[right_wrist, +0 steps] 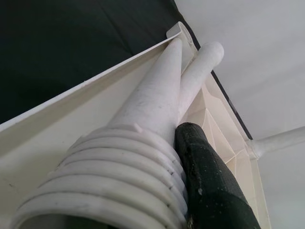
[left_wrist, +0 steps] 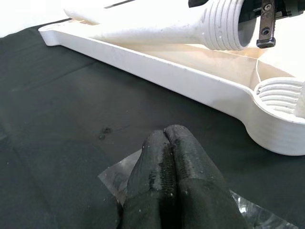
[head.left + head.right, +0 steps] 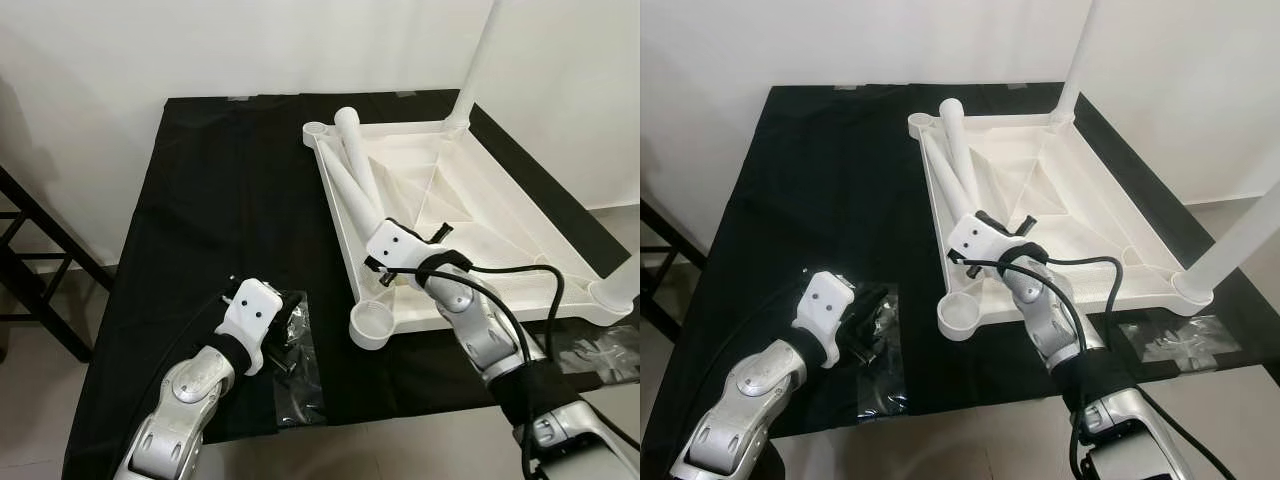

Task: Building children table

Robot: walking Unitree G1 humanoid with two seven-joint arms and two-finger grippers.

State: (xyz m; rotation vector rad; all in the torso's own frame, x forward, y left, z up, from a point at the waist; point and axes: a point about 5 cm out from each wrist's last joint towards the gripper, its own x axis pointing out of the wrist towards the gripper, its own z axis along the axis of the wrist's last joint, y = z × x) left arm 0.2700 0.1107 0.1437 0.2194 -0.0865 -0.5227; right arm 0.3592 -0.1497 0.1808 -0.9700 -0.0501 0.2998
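The white plastic tabletop (image 3: 470,215) lies upside down on the black-draped counter (image 3: 200,200), ribbed underside up. Two legs are already standing in their corner sockets: one at the far corner (image 3: 480,60), one at the near right corner (image 3: 625,275). So, by my reading, we're about halfway.

Two more legs lie loose inside the tray, side by side, tapering toward the far left corner. The right end effector (image 3: 985,232) is on one of them now, the loose leg (image 1: 152,105). In the right wrist view a black finger (image 1: 209,181) presses right against its threaded end, so I judge it clamped on that leg, though the other finger is hidden.

And there's the target, I'd say: the empty near-left socket (image 3: 372,325), round with a ridged screw thread inside, waiting. The far-left socket (image 3: 316,130) is open too.

The left end effector (image 2: 169,171) rests with its two rubbery, pebbled fingers pressed together, holding nothing, over a crinkly clear plastic bag (image 3: 295,370) on the cloth.

Everything is smooth moulded plastic: conical legs, chunky coarse threads, matte fabric beneath. Still left: two legs to screw in, then flipping the table upright.
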